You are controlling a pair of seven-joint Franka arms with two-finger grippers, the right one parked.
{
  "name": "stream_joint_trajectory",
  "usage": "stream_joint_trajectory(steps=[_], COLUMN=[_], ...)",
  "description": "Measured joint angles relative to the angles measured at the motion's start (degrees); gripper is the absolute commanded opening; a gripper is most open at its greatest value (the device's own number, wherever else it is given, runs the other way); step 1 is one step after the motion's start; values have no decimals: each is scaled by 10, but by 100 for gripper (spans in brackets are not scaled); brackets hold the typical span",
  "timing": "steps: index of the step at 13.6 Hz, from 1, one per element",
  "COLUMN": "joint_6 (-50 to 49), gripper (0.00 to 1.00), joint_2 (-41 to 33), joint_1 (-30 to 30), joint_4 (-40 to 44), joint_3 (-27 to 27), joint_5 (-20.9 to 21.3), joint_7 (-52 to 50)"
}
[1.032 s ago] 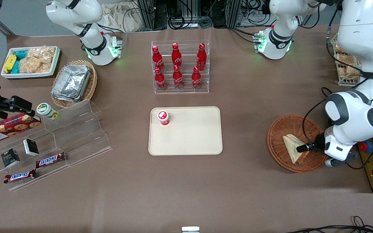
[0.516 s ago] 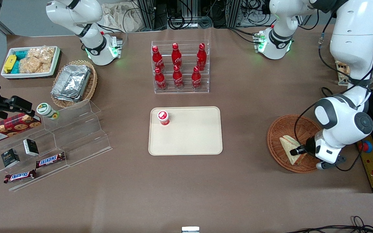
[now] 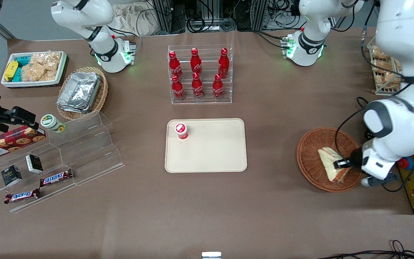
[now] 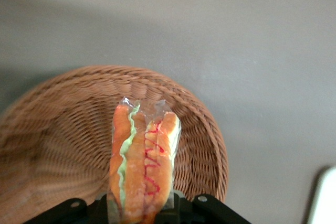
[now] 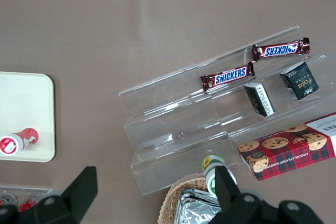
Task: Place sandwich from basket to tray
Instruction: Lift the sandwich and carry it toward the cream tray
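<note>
The sandwich (image 3: 330, 162) is a clear-wrapped wedge of pale bread with an orange-red and green filling edge. It stands on edge inside the round reddish-brown wicker basket (image 3: 303, 153), toward the working arm's end of the table. My left gripper (image 3: 340, 164) is shut on the sandwich, one finger on each bread face. The wrist view shows the sandwich (image 4: 140, 161) pinched in the gripper (image 4: 139, 209) over the basket (image 4: 58, 145). Whether it still touches the wicker I cannot tell. The cream-beige tray (image 3: 214, 153) lies at the table's middle, and its corner (image 4: 324, 198) shows in the wrist view.
A red-capped cup (image 3: 181, 130) stands on the tray. A clear rack of red bottles (image 3: 199, 73) is farther from the front camera than the tray. A stepped acrylic shelf (image 3: 84, 151) with snacks sits toward the parked arm's end. A yellow control box (image 3: 413, 183) lies beside the basket.
The arm moved slightly toward the tray, then back and up a little. The gripped sandwich shifted with it and turned slightly, staying over the basket.
</note>
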Motion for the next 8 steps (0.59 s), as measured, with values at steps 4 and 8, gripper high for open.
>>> stream_joint_trajectory(steps=[4, 8], joint_6=[-187, -350], gripper=[2, 1], joint_2=[-108, -183], joint_1=[1, -3], joint_4=[56, 118], joint_3=[2, -59], joint_5=[97, 145], joint_7=[0, -72])
